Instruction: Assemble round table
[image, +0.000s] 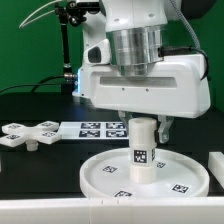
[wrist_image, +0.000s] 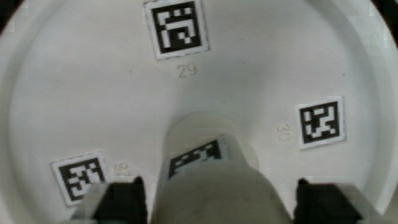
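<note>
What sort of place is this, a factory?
Probably a robotics research lab: a marker board of printed tags lies on the black table, the round disc and leg carry tags too, and a green backdrop stands behind.

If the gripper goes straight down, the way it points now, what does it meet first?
The gripper's fingers are around the upright cylinder leg but not yet closed on it, so the hand would meet the top of the leg and press it into the round disc directly below. The leg looks seated there or nearly so; any gap is hard to judge.
</note>
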